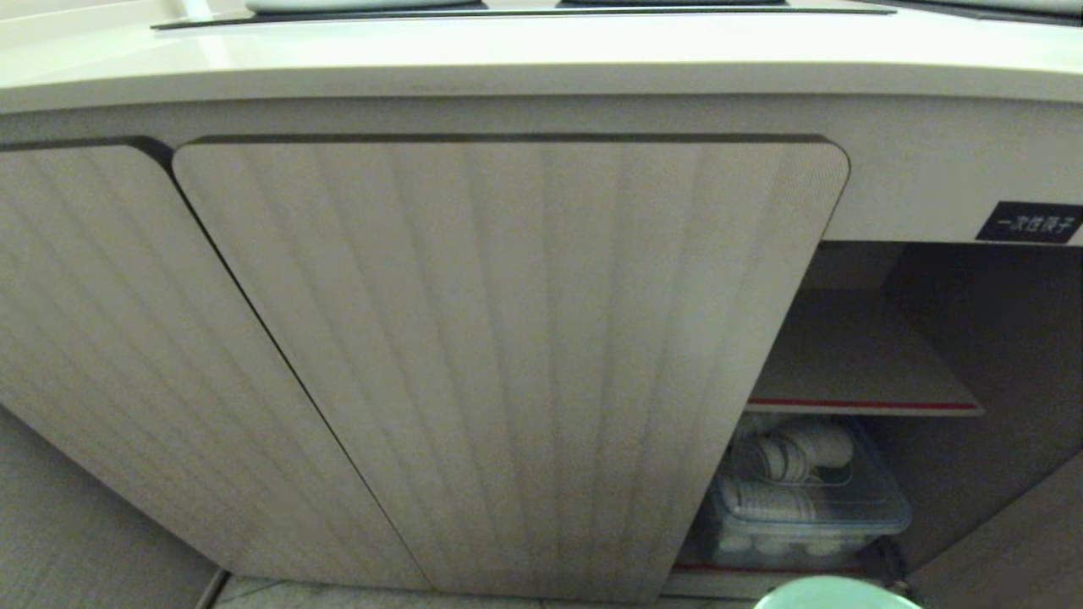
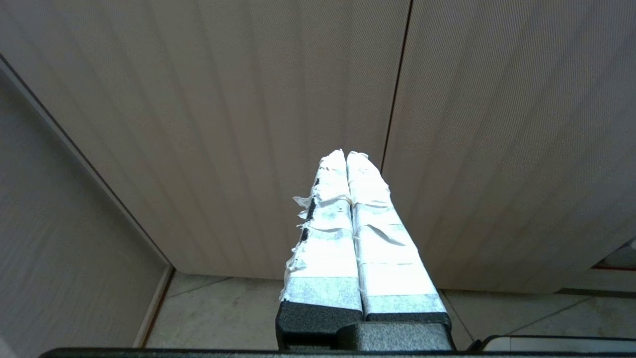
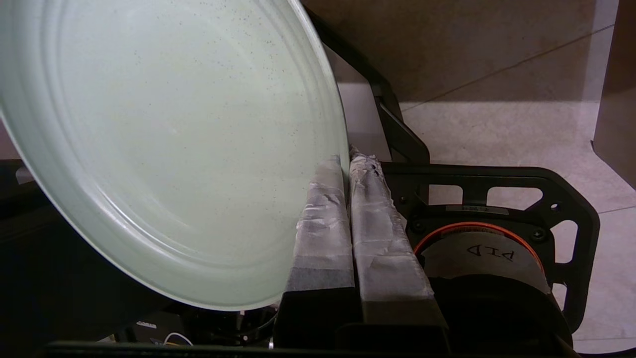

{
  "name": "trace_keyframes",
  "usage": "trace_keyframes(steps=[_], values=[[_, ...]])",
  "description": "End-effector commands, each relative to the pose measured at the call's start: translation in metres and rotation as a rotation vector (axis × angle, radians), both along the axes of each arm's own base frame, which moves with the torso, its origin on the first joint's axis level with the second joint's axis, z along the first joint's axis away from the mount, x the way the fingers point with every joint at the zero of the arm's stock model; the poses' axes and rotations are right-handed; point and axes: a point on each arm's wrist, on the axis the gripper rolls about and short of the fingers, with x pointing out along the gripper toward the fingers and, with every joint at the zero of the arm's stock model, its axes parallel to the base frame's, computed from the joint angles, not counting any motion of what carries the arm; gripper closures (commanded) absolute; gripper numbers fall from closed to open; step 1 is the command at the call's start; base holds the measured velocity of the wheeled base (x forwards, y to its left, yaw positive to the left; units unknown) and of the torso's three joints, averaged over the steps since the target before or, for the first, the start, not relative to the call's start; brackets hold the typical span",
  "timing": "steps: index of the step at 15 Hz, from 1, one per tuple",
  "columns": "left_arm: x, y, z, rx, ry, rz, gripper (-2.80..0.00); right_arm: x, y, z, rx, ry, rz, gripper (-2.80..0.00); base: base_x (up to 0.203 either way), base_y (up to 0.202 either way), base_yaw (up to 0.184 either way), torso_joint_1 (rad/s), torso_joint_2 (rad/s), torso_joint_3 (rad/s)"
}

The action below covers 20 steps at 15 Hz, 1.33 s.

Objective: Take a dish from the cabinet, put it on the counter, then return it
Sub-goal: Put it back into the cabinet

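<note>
Head view: the cabinet (image 1: 508,355) fills the frame, open at right; the dish (image 1: 833,594) peeks in at bottom edge. Left wrist: the left gripper (image 2: 346,155) pressed together (empty) before ribbed doors. Right wrist: the right gripper (image 3: 346,160) clamped on the dish's rim, centre frame.

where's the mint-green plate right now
The mint-green plate is pinched by its rim in the right gripper, low before the open cabinet, peeking into the head view's bottom edge.

a clear plastic bin (image 1: 812,512) of stacked white cups (image 1: 791,461) sits low on the right, out beyond the right gripper. pale floor tiles (image 2: 218,313) lie below the left gripper, with more tiled floor (image 3: 497,129) past the right one.
</note>
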Motion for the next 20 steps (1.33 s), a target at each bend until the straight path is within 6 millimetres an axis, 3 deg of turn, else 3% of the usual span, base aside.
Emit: trace_keyframes(steps=[1,20], values=[[0.000,0.000,0.000,0.000,0.000,0.001,0.00,0.000,0.000,0.000,0.002,0.003,-0.002,0.00,0.000,0.000,0.000,0.000,0.00,0.000],[0.000,0.000,0.000,0.000,0.000,0.001,0.00,0.014,0.001,0.003,0.023,-0.020,-0.099,0.00,0.000,0.000,0.000,0.000,0.00,0.000]])
